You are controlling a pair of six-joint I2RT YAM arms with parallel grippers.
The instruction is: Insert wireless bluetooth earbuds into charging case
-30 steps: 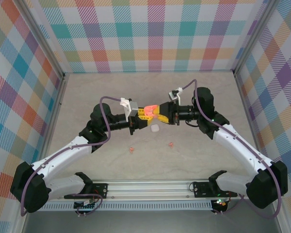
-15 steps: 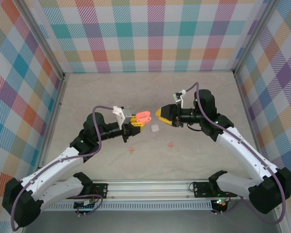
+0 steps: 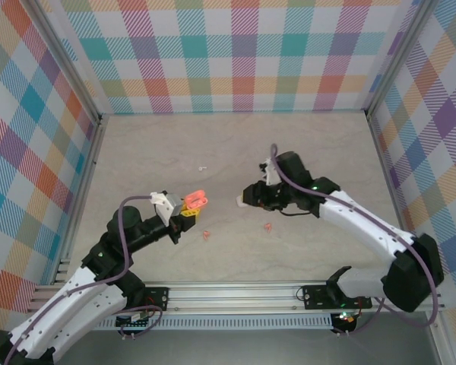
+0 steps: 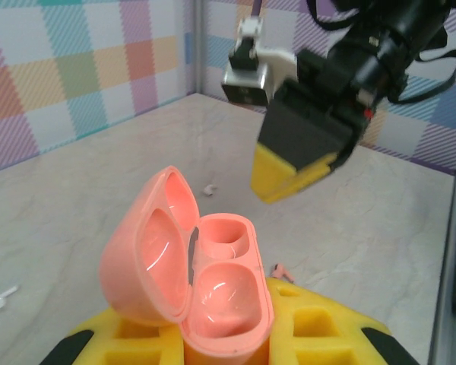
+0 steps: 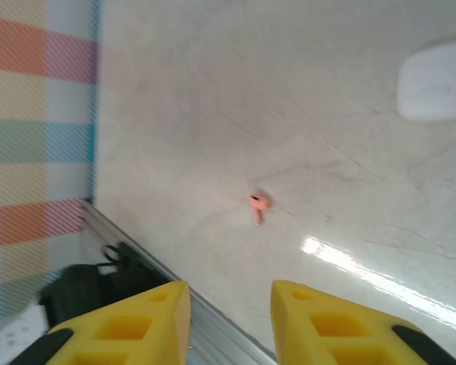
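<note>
My left gripper [image 3: 187,211] is shut on the open coral-pink charging case [image 3: 195,201], holding it above the table at the near left. In the left wrist view the case [image 4: 222,293] stands between the yellow fingers [image 4: 319,327], lid hinged back, both wells empty. My right gripper [image 3: 249,198] hovers at centre, open with nothing between its fingers [image 5: 330,323]. A coral earbud [image 5: 258,204] lies on the table ahead of it. Two coral earbuds [image 3: 206,235] [image 3: 267,226] lie near the front. A white earbud [image 3: 203,167] lies further back.
A shut white case [image 5: 437,91] lies on the table by my right gripper, partly covered by it in the top view. Another white earbud [image 4: 1,298] lies right of centre. Checkered walls [image 3: 235,53] enclose the table, and a metal rail [image 3: 235,293] runs along the front edge.
My left arm has drawn back to the near left with the open case. My right gripper has let go of the case, moved lower and tipped down toward the table.
</note>
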